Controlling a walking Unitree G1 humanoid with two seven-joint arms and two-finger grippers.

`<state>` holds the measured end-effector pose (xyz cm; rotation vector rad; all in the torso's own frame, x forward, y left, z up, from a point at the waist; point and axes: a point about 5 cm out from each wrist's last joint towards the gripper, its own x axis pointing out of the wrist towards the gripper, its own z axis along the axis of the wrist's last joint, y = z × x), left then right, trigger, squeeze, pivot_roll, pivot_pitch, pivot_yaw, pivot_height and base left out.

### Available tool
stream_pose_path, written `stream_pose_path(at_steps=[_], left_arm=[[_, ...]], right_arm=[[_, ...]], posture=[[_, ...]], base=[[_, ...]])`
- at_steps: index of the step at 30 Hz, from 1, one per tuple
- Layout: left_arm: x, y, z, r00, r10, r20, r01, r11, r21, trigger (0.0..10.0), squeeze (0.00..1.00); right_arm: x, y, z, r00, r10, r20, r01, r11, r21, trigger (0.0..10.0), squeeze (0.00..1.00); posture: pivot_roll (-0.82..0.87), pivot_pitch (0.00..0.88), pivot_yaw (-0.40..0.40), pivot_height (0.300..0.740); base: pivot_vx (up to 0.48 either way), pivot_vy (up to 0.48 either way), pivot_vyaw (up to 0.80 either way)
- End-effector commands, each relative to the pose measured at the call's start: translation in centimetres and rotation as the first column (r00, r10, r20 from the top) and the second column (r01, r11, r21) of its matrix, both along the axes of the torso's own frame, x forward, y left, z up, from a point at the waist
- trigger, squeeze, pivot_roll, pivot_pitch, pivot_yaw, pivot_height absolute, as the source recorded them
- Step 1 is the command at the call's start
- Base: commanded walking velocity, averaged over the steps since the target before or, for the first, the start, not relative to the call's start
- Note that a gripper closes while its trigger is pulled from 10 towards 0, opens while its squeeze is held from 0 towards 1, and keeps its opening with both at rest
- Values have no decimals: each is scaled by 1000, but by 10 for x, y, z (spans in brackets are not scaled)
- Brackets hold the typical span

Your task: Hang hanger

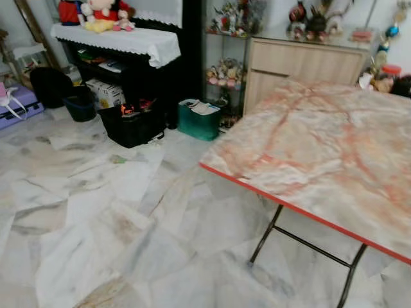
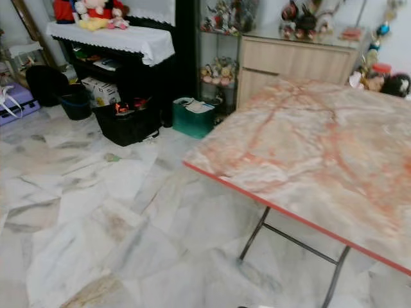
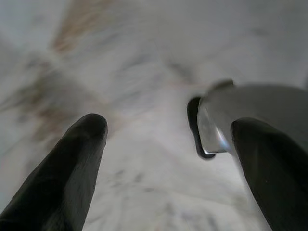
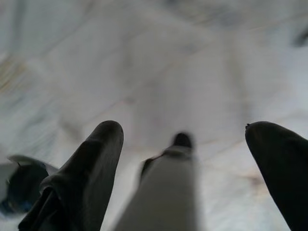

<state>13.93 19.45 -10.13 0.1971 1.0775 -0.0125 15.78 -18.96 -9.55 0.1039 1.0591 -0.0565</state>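
Hanger (image 1: 8, 101): white, on purple box (image 1: 19, 106), far left.

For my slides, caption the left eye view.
Marble-patterned folding table with red edge on a marble floor, cluttered shelves behind.

a folding table (image 1: 321, 154) stands on the right, over the tiled floor (image 1: 96, 212). behind it sits a wooden cabinet (image 1: 302, 64). to the left, a cloth-covered shelf (image 1: 122, 38) carries stuffed toys (image 1: 96, 13), with bins (image 1: 131, 122) on the floor before it.
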Motion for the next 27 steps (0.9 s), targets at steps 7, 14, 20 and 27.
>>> stream_pose_path(at_steps=[7,14,20,27], left_arm=[[-1,20,3,1000,3,-3,-2,999,49,10000,0],[-2,24,3,1000,2,-5,-1,999,50,10000,0],[-1,28,5,1000,9,3,-9,999,49,10000,0],[-1,31,5,1000,6,-2,-6,999,53,10000,0]], right_arm=[[-5,4,-3,1000,23,-20,-23,1000,7,10000,0],[-5,5,-2,1000,10,-9,-10,1000,13,10000,0],[-3,7,-2,1000,-6,-4,6,1000,22,10000,0],[-2,9,-2,999,-32,6,32,999,18,10000,0]], posture=[[119,0,44,740],[121,0,48,740],[128,0,64,740],[114,0,81,740]], base=[[0,-480,-711],[0,-480,0],[0,-480,0],[0,-480,0]])
